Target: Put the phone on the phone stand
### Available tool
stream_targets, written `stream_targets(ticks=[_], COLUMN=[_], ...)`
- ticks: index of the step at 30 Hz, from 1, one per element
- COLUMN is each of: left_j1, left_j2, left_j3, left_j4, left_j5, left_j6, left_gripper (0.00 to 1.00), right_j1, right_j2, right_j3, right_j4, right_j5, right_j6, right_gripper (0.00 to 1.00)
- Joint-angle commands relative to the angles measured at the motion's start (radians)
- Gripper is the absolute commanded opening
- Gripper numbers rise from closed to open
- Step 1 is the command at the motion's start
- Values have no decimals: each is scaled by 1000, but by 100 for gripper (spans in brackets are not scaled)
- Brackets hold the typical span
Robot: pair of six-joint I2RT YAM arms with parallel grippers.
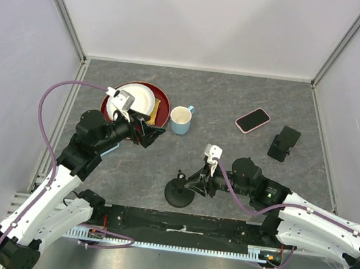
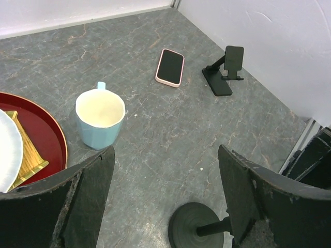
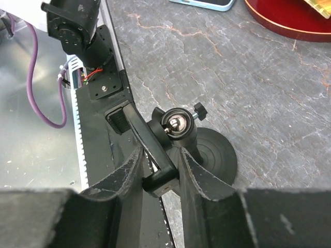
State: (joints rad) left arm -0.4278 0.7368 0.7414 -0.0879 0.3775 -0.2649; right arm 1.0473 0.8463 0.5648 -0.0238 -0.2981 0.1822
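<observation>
The phone (image 1: pixel 253 120), in a pink case, lies flat and screen up on the right half of the tabletop (image 1: pixel 237 95), toward the far edge. It is near the folding phone stand (image 1: pixel 284 143) but not touching it. That stand sits upright closer to the right edge.

By the near edge, around the middle, stands a round-based stand (image 1: pixel 179 193) with a ball joint at the top of its slanted arm. The right claw (image 3: pixel 161 165) pinches the clamp attached to that joint, one finger pressed against each side.

The left claw (image 2: pixel 165 196) hangs above the tabletop with its fingers spread wide and nothing between them. It is just beside a red tray (image 1: pixel 164 100) carrying a white plate (image 1: pixel 135 97). A light blue mug (image 1: pixel 180 119) stands upright right of the tray.
</observation>
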Motion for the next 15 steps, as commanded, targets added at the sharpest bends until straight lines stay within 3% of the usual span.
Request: stream_targets(ticks=[1,4,5,12,15], left_j1=[-3,-3,-3,-3,-3], left_j2=[3,-5,-5,12,6], left_j3=[41,39,39,46,44], left_j4=[17,16,16,16,16], left_j5=[20,9,9,31,24], left_j6=[-22,-20,-20,-25,-23], left_gripper=[86,86,86,86,86], right_j1=[2,3,5,5,5], right_j2=[-3,-15,-18,-133,-165], right_j3=[-5,-23,-29,-66,-88], right_j4=[64,87,91,136,182], right_j5=[28,77,94,511,551], right_j6=[11,31,37,95,85], right_gripper=[20,2,0,0,0])
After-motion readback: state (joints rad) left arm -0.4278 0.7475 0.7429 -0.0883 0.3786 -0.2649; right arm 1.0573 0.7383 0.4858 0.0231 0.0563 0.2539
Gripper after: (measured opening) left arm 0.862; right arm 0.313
